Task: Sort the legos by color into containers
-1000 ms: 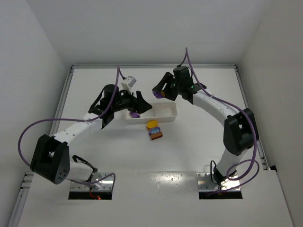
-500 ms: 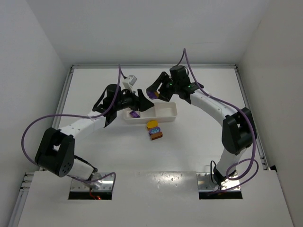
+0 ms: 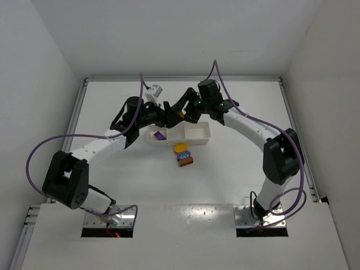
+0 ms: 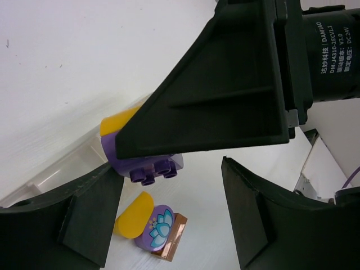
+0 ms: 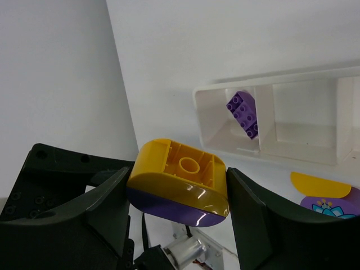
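Two joined legos [image 5: 179, 169], yellow on purple, sat pinched in the right gripper [image 5: 179, 194] above the tray's [image 5: 264, 85] far edge, seemingly between the left gripper's [image 4: 169, 225] spread jaws; a crooked pull could drop both.

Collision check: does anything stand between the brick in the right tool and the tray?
Nothing visible does. The yellow-and-purple brick in the right tool has a clear line to the tray in the right wrist view. The open left tool hovers beside it, fingers flanking the brick.
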Robot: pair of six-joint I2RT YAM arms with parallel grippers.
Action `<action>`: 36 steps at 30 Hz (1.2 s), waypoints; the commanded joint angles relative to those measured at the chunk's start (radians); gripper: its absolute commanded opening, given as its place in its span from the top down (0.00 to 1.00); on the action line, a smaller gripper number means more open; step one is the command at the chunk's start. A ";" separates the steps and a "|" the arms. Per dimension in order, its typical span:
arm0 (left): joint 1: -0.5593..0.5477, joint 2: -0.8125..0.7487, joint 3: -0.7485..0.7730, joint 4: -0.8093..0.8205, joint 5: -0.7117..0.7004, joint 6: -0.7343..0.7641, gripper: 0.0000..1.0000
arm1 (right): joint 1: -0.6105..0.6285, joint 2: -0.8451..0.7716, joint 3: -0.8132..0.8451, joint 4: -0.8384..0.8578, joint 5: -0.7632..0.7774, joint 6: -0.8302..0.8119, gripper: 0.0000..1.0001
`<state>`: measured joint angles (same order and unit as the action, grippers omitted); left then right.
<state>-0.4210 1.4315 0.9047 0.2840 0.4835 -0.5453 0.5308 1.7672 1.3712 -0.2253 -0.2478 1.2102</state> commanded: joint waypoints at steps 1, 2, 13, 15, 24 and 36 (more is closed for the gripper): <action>0.002 0.004 0.045 0.038 -0.011 0.018 0.25 | 0.006 -0.022 0.008 0.023 -0.021 0.026 1.00; 0.002 0.004 0.045 0.038 -0.020 0.028 0.26 | 0.006 -0.022 0.008 0.023 -0.030 0.026 1.00; 0.021 0.004 0.045 0.020 -0.031 0.028 0.50 | 0.006 -0.031 -0.011 0.032 -0.039 0.035 1.00; 0.021 0.004 0.045 0.020 -0.031 0.028 0.54 | 0.006 -0.040 -0.020 0.032 -0.039 0.035 1.00; 0.030 0.014 0.045 0.009 -0.062 0.018 0.37 | 0.015 -0.040 -0.029 0.041 -0.039 0.035 1.00; 0.030 0.014 0.045 0.009 -0.062 0.018 0.51 | 0.024 -0.040 -0.029 0.041 -0.039 0.035 1.00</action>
<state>-0.3988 1.4422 0.9085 0.2623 0.4309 -0.5327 0.5453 1.7638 1.3380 -0.2031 -0.2707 1.2316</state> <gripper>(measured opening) 0.511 0.632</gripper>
